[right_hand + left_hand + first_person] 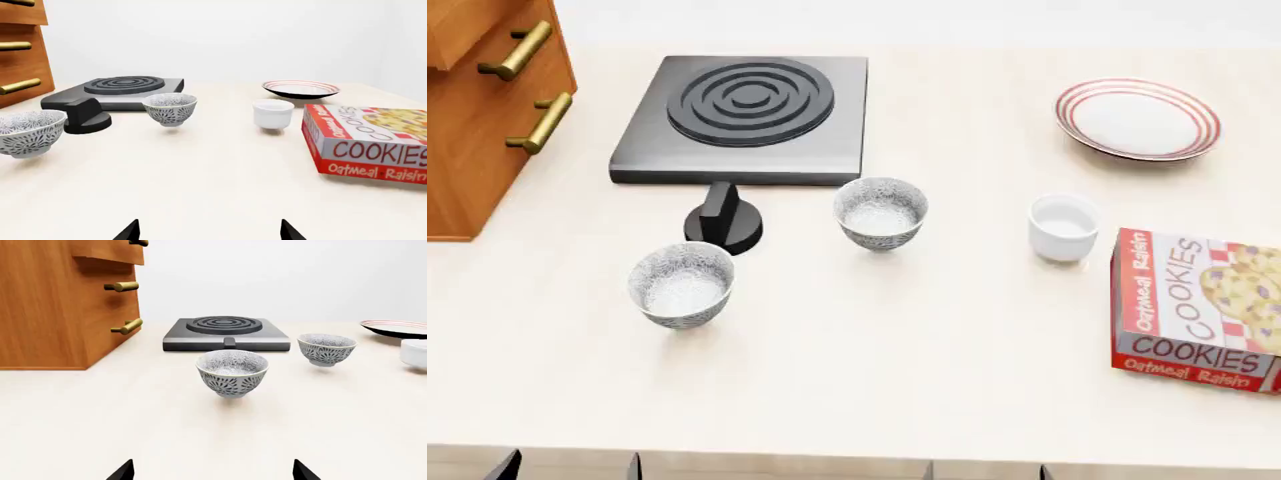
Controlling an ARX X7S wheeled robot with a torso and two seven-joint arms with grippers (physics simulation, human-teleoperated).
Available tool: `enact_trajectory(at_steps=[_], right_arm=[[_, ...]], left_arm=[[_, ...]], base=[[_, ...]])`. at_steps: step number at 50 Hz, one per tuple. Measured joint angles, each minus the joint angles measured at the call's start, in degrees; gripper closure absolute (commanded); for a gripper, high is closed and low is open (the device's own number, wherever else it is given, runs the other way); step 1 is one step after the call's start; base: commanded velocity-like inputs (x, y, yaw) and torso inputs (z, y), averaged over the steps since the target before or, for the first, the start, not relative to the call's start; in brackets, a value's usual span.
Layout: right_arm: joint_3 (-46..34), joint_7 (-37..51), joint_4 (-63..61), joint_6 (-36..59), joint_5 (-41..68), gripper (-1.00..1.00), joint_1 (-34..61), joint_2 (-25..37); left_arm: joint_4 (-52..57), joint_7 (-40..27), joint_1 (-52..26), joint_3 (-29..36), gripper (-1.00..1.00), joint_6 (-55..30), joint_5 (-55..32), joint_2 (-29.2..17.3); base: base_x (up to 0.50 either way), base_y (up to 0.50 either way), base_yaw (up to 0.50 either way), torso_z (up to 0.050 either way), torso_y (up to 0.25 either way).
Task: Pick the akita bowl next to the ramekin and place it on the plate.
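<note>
Head view shows a pale table (868, 380) carrying all task items; the akita bowl (881, 212) stands upright near the centre, just right of a black knob (723, 220) and near the front edge of a dark hotplate (745, 118); the ramekin (1062, 227) stands to its right, apart from it, with clear table between the two; the plate (1138, 119) lies farther back and right, beyond the ramekin and well apart from the bowl; nothing rests on the plate; a second bowl (682, 284) stands nearer and to the left, close to the knob but not touching it; a cookie box (1197, 310) lies flat at the right edge, just right of the ramekin; a wooden cabinet (481, 110) with brass handles fills the far left corner.

Left gripper (213, 472) appears in its wrist view only as two dark fingertips (123, 471) spread wide, holding nothing, low over the table and facing the second bowl; the akita bowl sits beyond that one.

Right gripper (210, 231) likewise shows two tips set wide apart and empty; its view faces the akita bowl and ramekin, both well ahead of the tips and untouched.
</note>
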Motion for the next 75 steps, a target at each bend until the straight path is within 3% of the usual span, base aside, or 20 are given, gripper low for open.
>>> enact_trajectory(at_steps=[34,75], right_arm=[[-4.91,4.5,-2.35,0.51,0.75,-1.0,-0.05,3.32],[-7.62,9.79,-24.04,16.33,0.12,-1.0,4.92,7.59]], left_arm=[[1.86,-4.25,-0.66,2.98,-1.0,-2.24,-3.25,-3.39],[36.44,-7.67,-2.21,4.77,-1.0,-20.8,-7.22,-9.5]], base=[[0.0,0.0,0.0,0.0,0.0],[0.0,0.0,0.0,0.0,0.0]])
